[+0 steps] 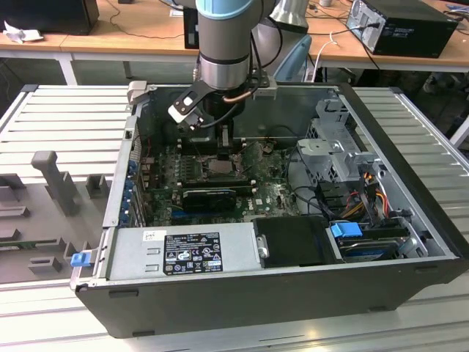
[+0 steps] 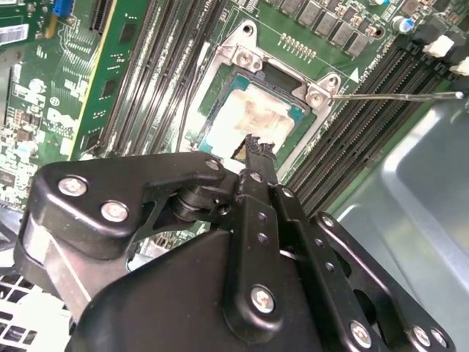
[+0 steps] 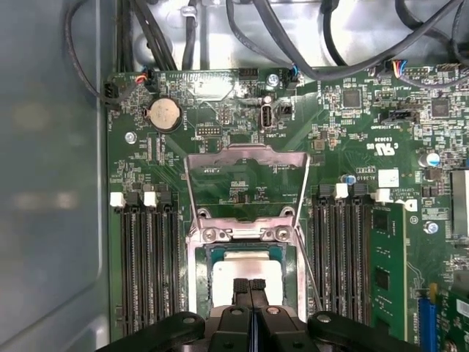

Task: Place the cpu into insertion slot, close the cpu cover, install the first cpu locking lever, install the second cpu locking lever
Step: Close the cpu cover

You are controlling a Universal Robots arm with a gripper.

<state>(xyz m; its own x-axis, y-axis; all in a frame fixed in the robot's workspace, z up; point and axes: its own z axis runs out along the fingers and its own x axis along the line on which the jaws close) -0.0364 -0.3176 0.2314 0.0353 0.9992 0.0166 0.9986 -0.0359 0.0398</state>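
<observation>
The cpu (image 3: 245, 273) (image 2: 253, 114) lies flat in the insertion slot (image 3: 198, 282) (image 2: 192, 126), its pale face stained brownish. The cpu cover (image 3: 245, 155) is swung open behind the slot and stands tilted back on its hinge. My gripper (image 3: 249, 286) (image 2: 256, 145) hangs just over the chip's near edge, shut with nothing between the fingers. In the exterior view the gripper (image 1: 223, 150) reaches down into the open computer case onto the green board. A thin locking lever (image 2: 396, 95) (image 3: 311, 275) juts out unlatched beside the slot.
Black memory slots (image 3: 146, 264) flank the socket on both sides. A long black block (image 1: 209, 196) lies in front of the socket. The power supply (image 1: 183, 253), the drive cage (image 1: 333, 147) and cable bundles (image 3: 293, 44) crowd the case.
</observation>
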